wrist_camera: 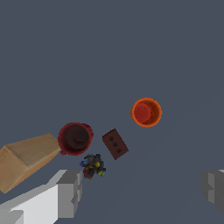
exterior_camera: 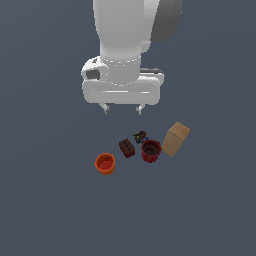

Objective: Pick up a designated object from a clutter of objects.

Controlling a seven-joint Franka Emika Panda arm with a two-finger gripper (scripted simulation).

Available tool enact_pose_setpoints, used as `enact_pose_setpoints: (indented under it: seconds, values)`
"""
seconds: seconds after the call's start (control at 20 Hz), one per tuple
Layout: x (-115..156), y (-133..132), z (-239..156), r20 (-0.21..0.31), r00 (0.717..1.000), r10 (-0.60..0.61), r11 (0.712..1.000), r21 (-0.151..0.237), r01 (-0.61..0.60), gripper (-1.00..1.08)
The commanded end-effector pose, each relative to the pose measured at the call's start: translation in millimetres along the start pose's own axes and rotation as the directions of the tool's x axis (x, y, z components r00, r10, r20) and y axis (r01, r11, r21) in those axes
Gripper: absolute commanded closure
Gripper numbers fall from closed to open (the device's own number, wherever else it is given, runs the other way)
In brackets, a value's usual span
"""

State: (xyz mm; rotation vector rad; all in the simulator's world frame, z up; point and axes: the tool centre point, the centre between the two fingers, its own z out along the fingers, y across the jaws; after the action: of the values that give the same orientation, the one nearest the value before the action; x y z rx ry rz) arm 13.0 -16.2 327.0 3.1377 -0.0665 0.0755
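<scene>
— What is your gripper doing?

— My gripper (exterior_camera: 122, 108) hangs above the dark floor (exterior_camera: 50, 210) with its jaws spread wide and nothing between them. In the wrist view one finger (wrist_camera: 70, 192) sits just beside the target, the other finger (wrist_camera: 214, 188) well apart from it.

— And the target?

— The tiny dark cluster (exterior_camera: 139, 135) with blue, yellow and red specks lies on the floor, below my fingertips in the exterior view. It is wedged near two neighbours: the brown studded brick (exterior_camera: 127, 148) and the dark red cup (exterior_camera: 151, 150), both just beside it. I cannot tell whether it touches either.

— What else lies around?

— The tan box (exterior_camera: 175, 139) stands upright beside the dark red cup on the exterior view's right. The orange cup (exterior_camera: 105, 163) stands upright, apart from the rest, on the exterior view's left.
</scene>
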Motion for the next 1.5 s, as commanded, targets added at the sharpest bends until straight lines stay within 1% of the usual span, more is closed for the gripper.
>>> enact_pose_setpoints:
  seconds: [0.0,0.45,0.8,1.1,1.45]
  values:
    - [0.0,0.0,0.0,0.0,1.0,0.0,1.0,0.0,0.0,-0.92]
    - [4.6,9.2,-19.1,-0.025,0.999,0.041,0.999,0.02,-0.04,-0.92]
    - [4.0,7.4,-13.9,-0.023,0.999,0.034,0.999,0.019,-0.034,-0.92]
    - [0.5,-0.7,10.6,-0.018,1.0,0.005,1.0,0.013,-0.005,-0.92]
    - [-12.5,-18.7,63.4,-0.005,0.998,-0.061,0.998,0.004,0.061,-0.92]
